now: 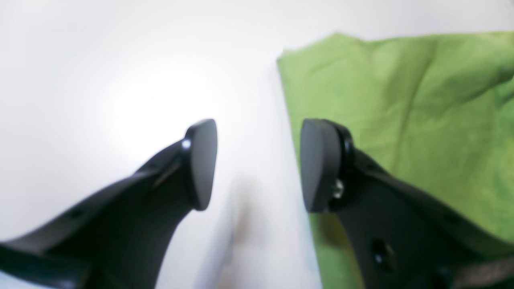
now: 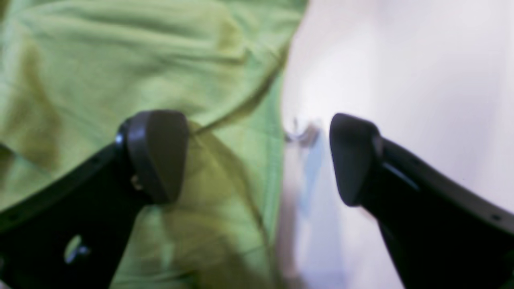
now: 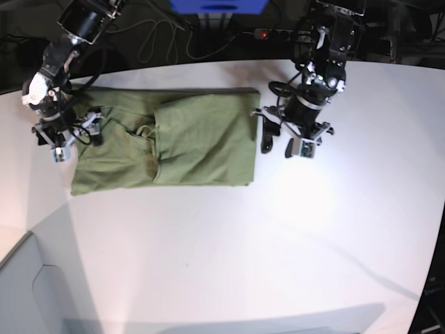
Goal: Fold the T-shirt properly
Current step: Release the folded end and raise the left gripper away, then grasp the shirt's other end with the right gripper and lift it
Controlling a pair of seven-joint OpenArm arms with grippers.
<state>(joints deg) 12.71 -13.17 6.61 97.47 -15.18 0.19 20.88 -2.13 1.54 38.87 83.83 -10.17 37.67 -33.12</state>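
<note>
Cloth of a plain olive-green colour, the T-shirt (image 3: 174,147) lies flat on the white table (image 3: 278,243) toward its far side, folded into a wide rectangle with one panel turned over the middle and soft creases running across it. Its edges look fairly straight in the base view, and a darker seam or fold line shows near the centre.

The base view alone shows the whole layout: the left gripper (image 3: 277,145) sits just off the shirt's edge on that view's right, and the right gripper (image 3: 75,136) is at the opposite end, over the cloth's border.

The left wrist view is blurred but shows what the base view cannot: the left gripper (image 1: 259,164) has its jaws parted with only bare table between them, and the shirt's edge (image 1: 401,120) runs just beside one finger. The right wrist view shows the right gripper (image 2: 257,158) spread wide and holding nothing, one finger over the wrinkled green cloth (image 2: 140,60), the other over the table, straddling the hem.
</note>
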